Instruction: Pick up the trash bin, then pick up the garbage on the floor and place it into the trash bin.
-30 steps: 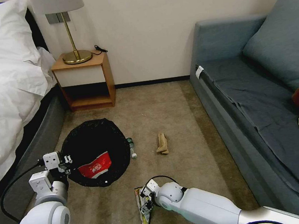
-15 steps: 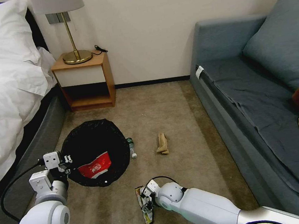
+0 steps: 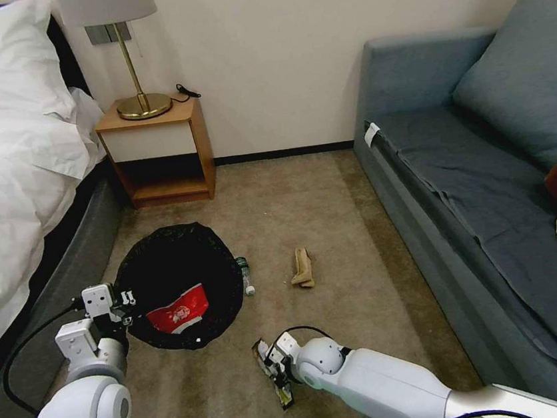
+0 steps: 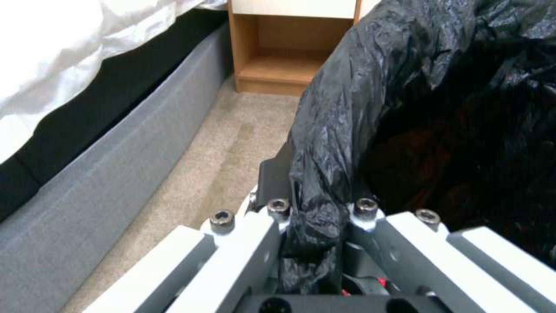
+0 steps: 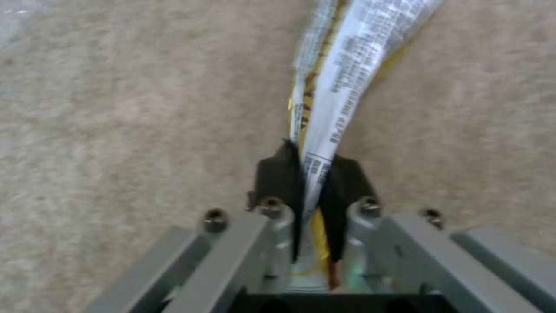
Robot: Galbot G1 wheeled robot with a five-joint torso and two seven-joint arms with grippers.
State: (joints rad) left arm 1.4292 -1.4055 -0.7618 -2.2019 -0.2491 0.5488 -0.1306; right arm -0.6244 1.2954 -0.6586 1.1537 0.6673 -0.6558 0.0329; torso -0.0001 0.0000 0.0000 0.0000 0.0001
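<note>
The trash bin (image 3: 178, 274), lined with a black bag, is held at its near-left rim by my left gripper (image 3: 123, 308). In the left wrist view the gripper (image 4: 316, 208) is shut on the bag-covered rim (image 4: 336, 130). A red-and-white wrapper (image 3: 177, 311) lies inside the bin. My right gripper (image 3: 274, 368) is shut on the gold-and-dark snack wrapper (image 3: 285, 394), which is pinched between its pads (image 5: 278, 178) down at the carpet as a thin strip (image 5: 347, 74). A clear bottle (image 3: 246, 276) lies against the bin's right side, and crumpled tan paper (image 3: 302, 268) rests further right.
A bed (image 3: 2, 200) runs along the left and a grey-blue sofa (image 3: 492, 198) along the right. A wooden nightstand (image 3: 158, 149) with a lamp stands against the far wall. Open carpet (image 3: 334, 229) lies between them.
My right gripper has closed on the snack wrapper at the carpet and shifted slightly right; the wrapper now is narrow and tilted. The left gripper and bin have hardly moved.
</note>
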